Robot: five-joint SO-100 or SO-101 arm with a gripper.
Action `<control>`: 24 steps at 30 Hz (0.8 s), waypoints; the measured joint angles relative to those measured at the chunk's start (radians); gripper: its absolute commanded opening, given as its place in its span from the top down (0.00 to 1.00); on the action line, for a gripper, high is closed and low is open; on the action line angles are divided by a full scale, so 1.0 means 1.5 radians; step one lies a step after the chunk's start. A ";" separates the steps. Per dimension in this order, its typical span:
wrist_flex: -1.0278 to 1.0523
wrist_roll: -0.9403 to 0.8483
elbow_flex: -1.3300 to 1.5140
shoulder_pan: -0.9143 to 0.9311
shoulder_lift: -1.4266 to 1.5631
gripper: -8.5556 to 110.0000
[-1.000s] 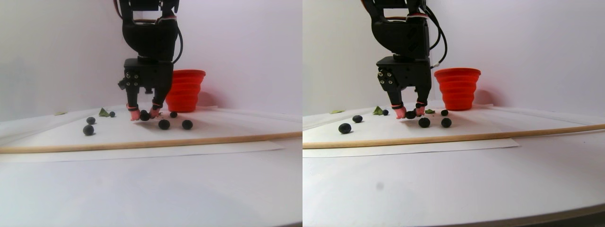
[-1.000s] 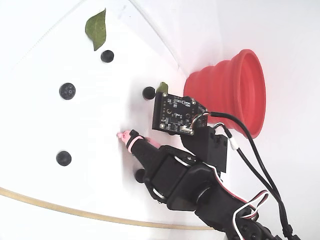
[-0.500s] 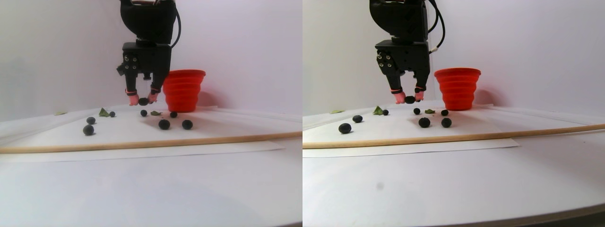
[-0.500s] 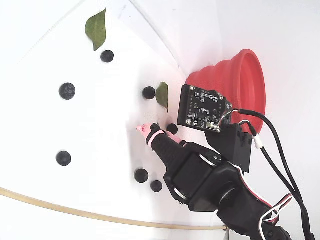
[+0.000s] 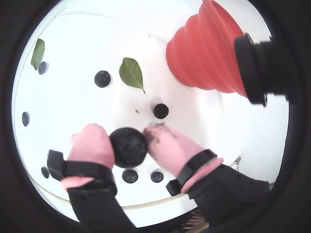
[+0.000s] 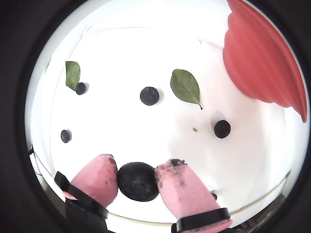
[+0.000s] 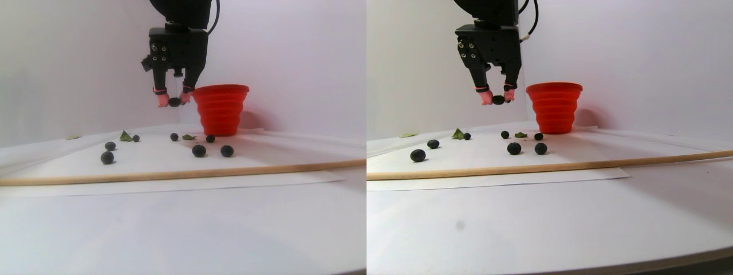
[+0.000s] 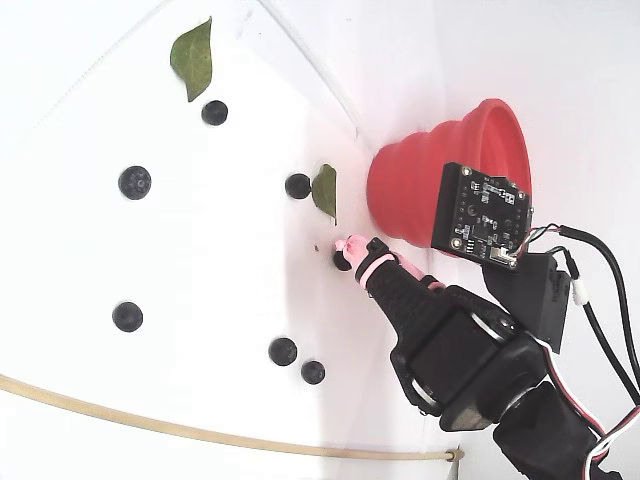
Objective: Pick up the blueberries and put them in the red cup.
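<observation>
You are gripping one blueberry (image 5: 129,147) between the pink fingertips (image 6: 177,187) of the gripper (image 7: 174,102), closed on it and carrying it in the air so it can clear the rim of the red cup (image 7: 221,109). In the stereo pair view it is hanging just left of the cup at about rim height. The other blueberries (image 8: 134,183) are lying scattered on the white sheet (image 8: 120,250) below among green leaves (image 8: 193,55), waiting their turn.

No legible text, label, brand or number anywhere.
</observation>
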 measured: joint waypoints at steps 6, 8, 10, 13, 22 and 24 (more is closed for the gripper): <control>0.012 0.000 0.000 0.001 0.035 0.81; 0.012 0.000 0.000 0.005 0.043 0.81; 0.019 0.000 0.000 0.011 0.051 0.81; 0.020 0.000 0.000 0.021 0.059 0.81; 0.028 -0.013 0.000 0.028 0.060 0.81; 0.028 -0.013 0.000 0.035 0.060 0.81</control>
